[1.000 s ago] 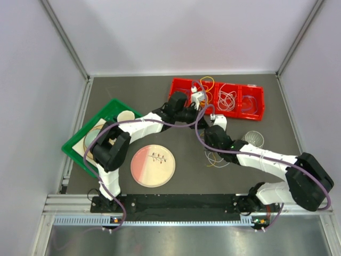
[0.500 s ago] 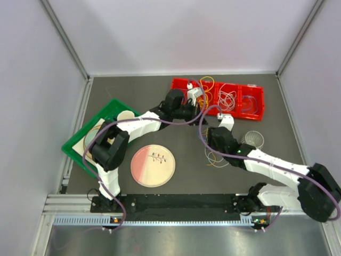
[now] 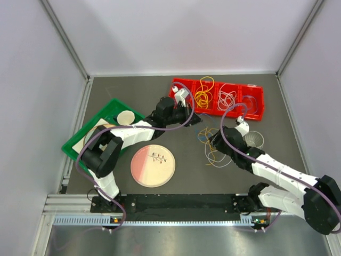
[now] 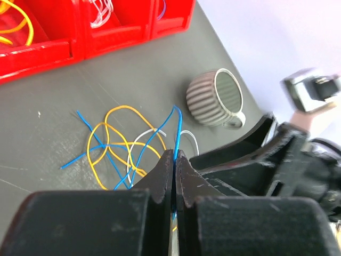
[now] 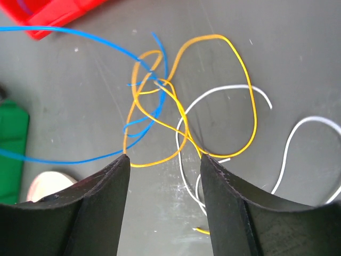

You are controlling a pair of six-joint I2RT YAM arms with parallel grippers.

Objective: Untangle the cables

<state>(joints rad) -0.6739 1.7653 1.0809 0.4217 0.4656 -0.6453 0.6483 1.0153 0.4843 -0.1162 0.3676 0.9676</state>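
A tangle of thin yellow, blue and white cables (image 3: pixel 215 151) lies on the dark table between the arms. In the left wrist view my left gripper (image 4: pixel 175 156) is shut on a blue cable (image 4: pixel 177 128) that rises out of the tangle (image 4: pixel 120 146). In the top view the left gripper (image 3: pixel 196 120) sits just left of and above the tangle. My right gripper (image 5: pixel 164 160) is open and hovers over the tangle, with a yellow loop (image 5: pixel 250 106), a blue cable (image 5: pixel 80 36) and a white cable (image 5: pixel 224 90) below it. In the top view the right gripper (image 3: pixel 214 141) is at the tangle's right side.
A red divided bin (image 3: pixel 184 85) at the back holds more coiled yellow, white and blue cables. A ribbed grey mug (image 3: pixel 254 140) lies right of the tangle and shows in the left wrist view (image 4: pixel 216 98). A pink plate (image 3: pixel 153 165) and a green tray (image 3: pixel 74 146) are to the left.
My left gripper has moved slightly left and up. My right wrist has swung right and nearer, and more of the tangle now shows.
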